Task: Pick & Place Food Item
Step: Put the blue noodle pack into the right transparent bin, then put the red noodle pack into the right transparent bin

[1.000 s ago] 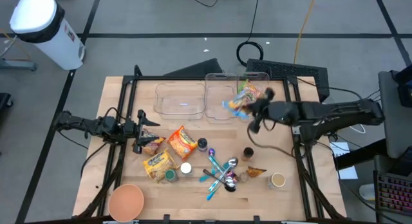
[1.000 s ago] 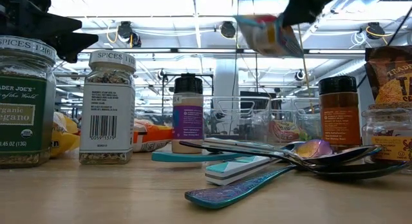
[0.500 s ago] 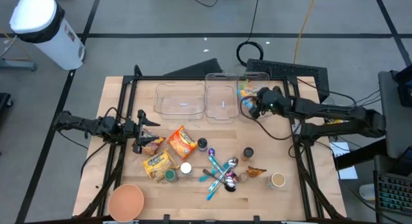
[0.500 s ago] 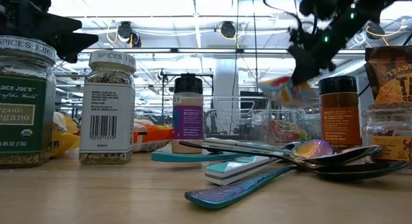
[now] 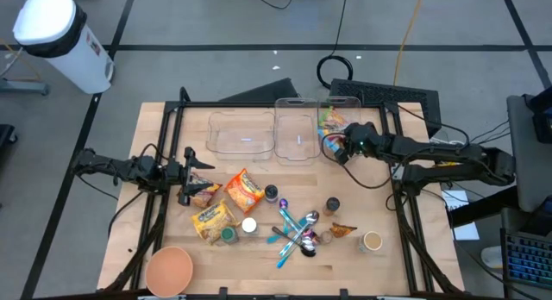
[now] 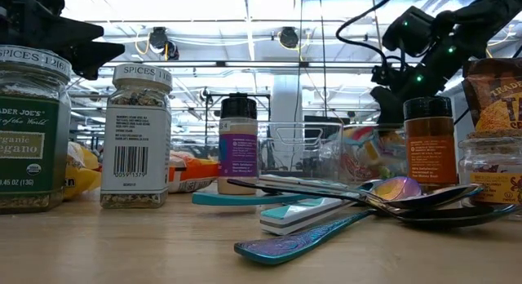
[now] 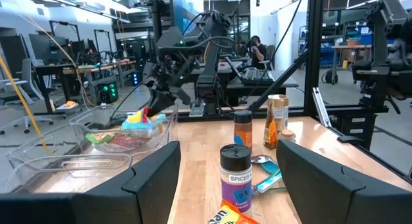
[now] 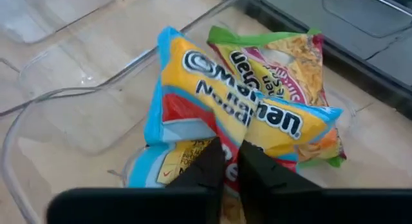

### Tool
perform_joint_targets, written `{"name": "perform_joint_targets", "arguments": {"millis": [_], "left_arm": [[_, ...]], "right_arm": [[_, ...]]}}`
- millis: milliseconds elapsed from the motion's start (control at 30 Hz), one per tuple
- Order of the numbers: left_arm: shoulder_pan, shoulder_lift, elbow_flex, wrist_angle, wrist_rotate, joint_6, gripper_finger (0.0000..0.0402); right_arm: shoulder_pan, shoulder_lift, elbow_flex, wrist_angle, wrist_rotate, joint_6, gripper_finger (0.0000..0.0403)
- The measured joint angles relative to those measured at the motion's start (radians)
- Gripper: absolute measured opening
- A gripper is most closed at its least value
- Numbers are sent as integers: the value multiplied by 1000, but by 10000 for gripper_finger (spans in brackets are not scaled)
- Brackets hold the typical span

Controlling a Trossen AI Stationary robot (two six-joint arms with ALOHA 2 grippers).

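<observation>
Right gripper: the right gripper (image 8: 230,161) is down inside the clear bin (image 5: 343,103) at the table's far edge toward the far right corner, its fingers pressed close together and pinching a fold of the blue and yellow noodle packet (image 8: 232,118).
Food item: the noodle packet lies in that bin, on top of a green-edged noodle packet (image 8: 286,60) already there.
Left gripper: the left gripper (image 5: 191,175) waits near the table's left edge with its fingers spread and holding nothing.
Risk, clinging wrapper: in my judgement, if the fingers part only a little before the arm lifts, the crinkled film may stay caught and the packet could be dragged back out.
Risk, bin shift: the bin looks light; a sideways pull on leaving could push it toward the far edge or against the neighbouring bin (image 5: 297,132).
Risk, stack slide: the top packet rests on a slick one beneath, so a nudge may tip it over the rim.
Still waiting: other snack packets (image 5: 244,190) lie near the table's middle-left.
</observation>
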Motion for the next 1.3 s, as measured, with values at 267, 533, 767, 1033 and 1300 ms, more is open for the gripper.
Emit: {"name": "perform_joint_targets", "arguments": {"millis": [267,533,767,1033,1300], "left_arm": [[0,0,0,1,0,0,267],[0,0,0,0,0,0,267],[0,0,0,0,0,0,267],[0,0,0,4,0,0,267],[0,0,0,195,1,-24,267]], "right_arm": [[0,-59,16,39,-17,-8,187],[33,-273,91,69,-285,31,288],[187,-393,17,228,-652,46,287],[416,-395,-186,659,-672,11,272],[474,-401,-231,830,-671,-115,270]]}}
